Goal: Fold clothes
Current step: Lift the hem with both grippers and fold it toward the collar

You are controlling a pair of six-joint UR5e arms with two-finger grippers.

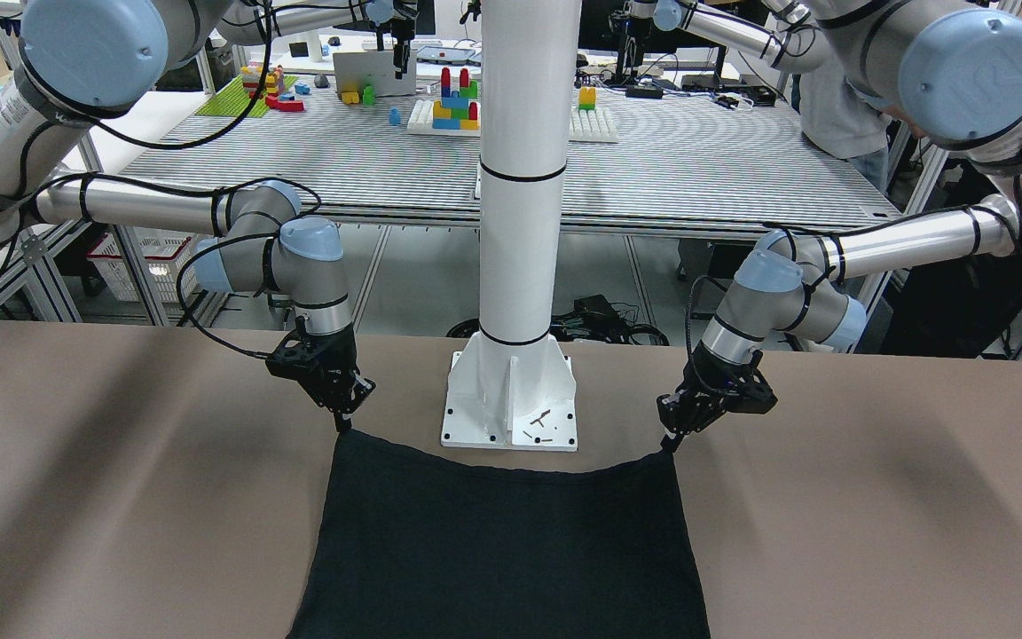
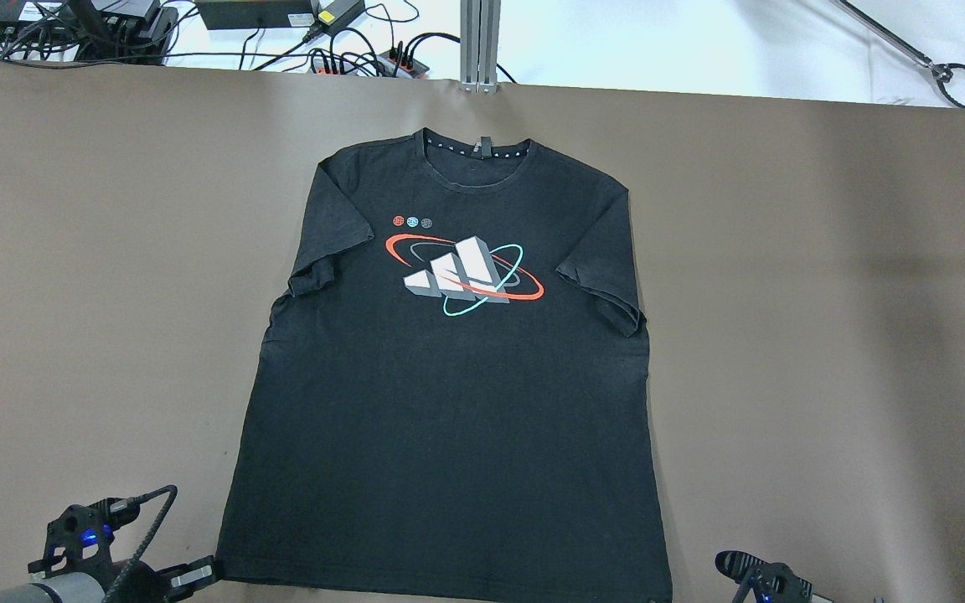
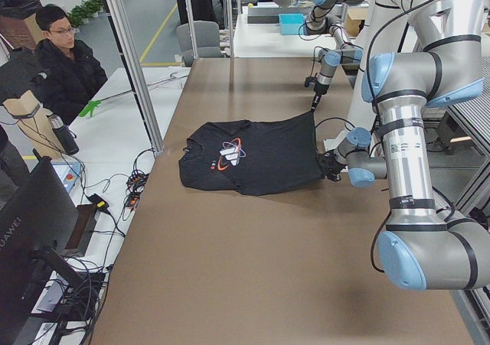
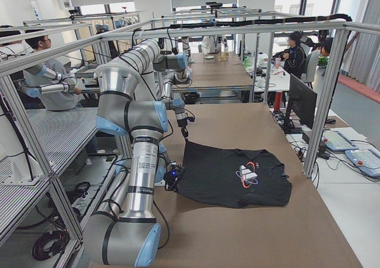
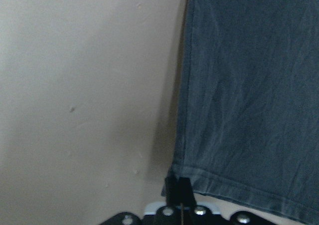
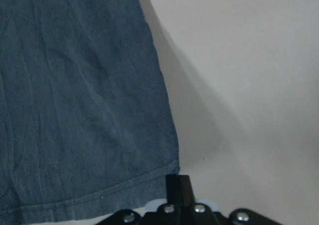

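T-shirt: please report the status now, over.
Left claw and right claw shut on hem corners. T-shirt flat, print up, hem lifted. White column base close behind hem.

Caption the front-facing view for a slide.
Left gripper and right gripper pinch the hem corners of the black T-shirt spread on the brown table.

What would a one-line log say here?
left end effector: shut on T-shirt hem corner | right end effector: shut on other hem corner | T-shirt: spread out, print up

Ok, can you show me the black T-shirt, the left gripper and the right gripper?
black T-shirt [image 2: 449, 402]: overhead view, middle of its front.
left gripper [image 1: 672, 440]: front-facing view, between the tips of its jaws.
right gripper [image 1: 344, 423]: front-facing view, between the tips of its jaws.
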